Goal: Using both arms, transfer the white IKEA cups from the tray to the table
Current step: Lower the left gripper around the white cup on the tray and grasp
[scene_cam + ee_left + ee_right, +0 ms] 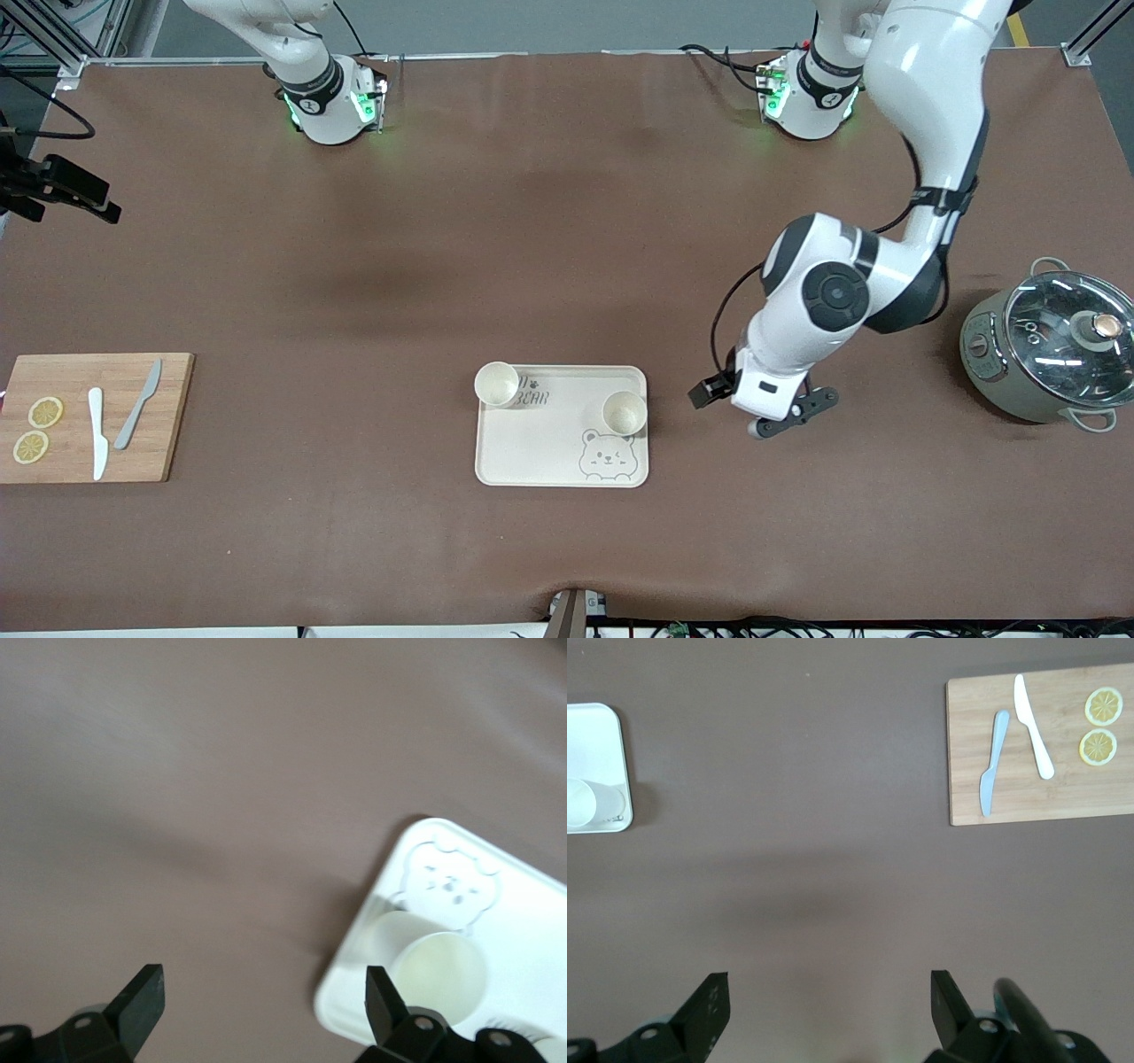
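Observation:
Two white IKEA cups stand upright on the cream bear tray [549,452]. One cup [496,384] is at the tray's corner toward the right arm's end. The other cup [625,412] is by the tray's edge toward the left arm's end, just above the bear drawing. My left gripper [780,424] hangs well above the table beside that edge, open and empty. In the left wrist view my left gripper [263,997] shows with the cup [434,970] and tray [523,904] off to one side. My right gripper [830,997] is open and empty, high over bare table, with a cup [589,804] in sight.
A wooden cutting board [71,461] with two knives and two lemon slices lies at the right arm's end. A grey pot with a glass lid [1050,354] stands at the left arm's end. My black right gripper [62,190] juts over the table edge.

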